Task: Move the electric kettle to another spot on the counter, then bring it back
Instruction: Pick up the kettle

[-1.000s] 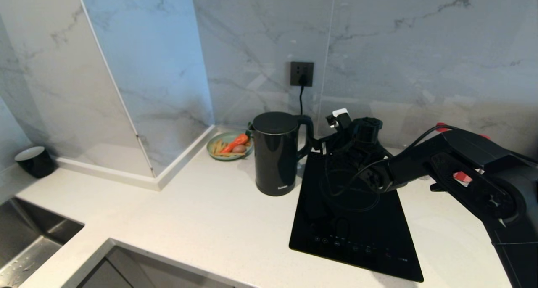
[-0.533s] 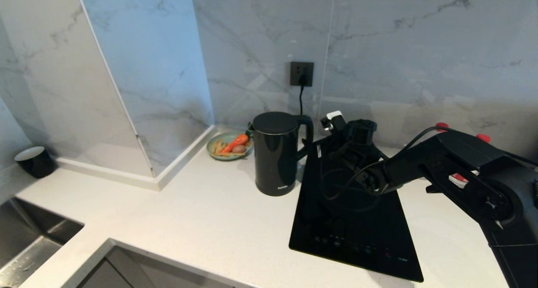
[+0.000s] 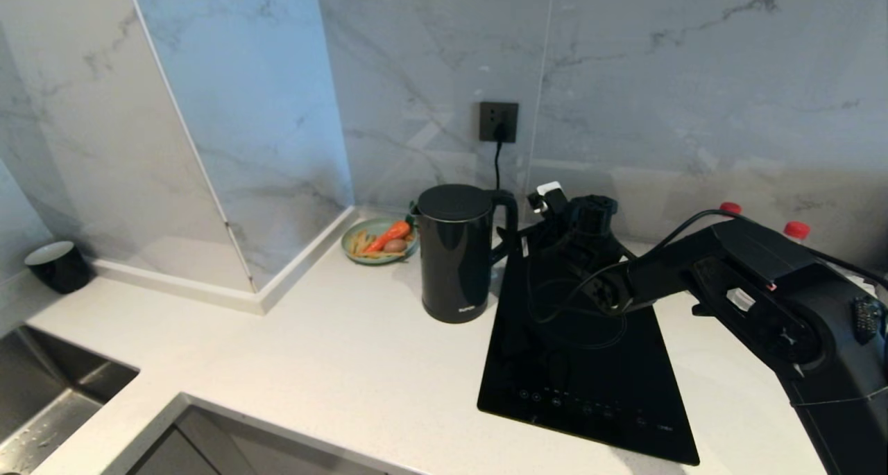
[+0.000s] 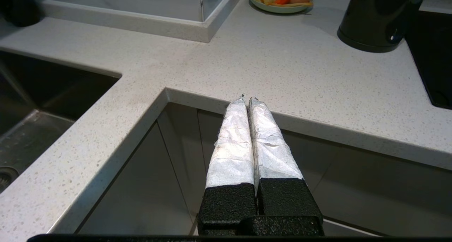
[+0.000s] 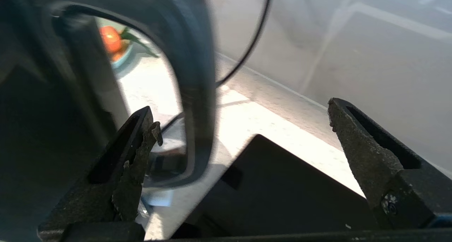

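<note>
Now the right hand [image 5: 243, 125] is spread wide with the kettle's [image 3: 454, 253] handle [image 5: 197, 93] between its fingers, gripping nothing. That kettle stands upright on the desk [image 3: 333, 364], just beside the cooktop [image 3: 583, 364]. Off the desk's front edge, the left hand [image 4: 246, 100] is clenched empty.

Green plate [image 3: 378, 243] of vegetables, black cooktop [image 3: 590, 364], wall socket [image 3: 498, 121], cup [image 3: 57, 265], sink [image 3: 48, 406].

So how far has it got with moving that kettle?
Nothing looks done yet: the electric kettle stands on the counter beside the cooktop. In hand: the right gripper is open, with the kettle's handle between its fingers, not yet clamped. Left: gripping, carrying it elsewhere, and returning it. The left gripper is shut by the counter's edge.
</note>
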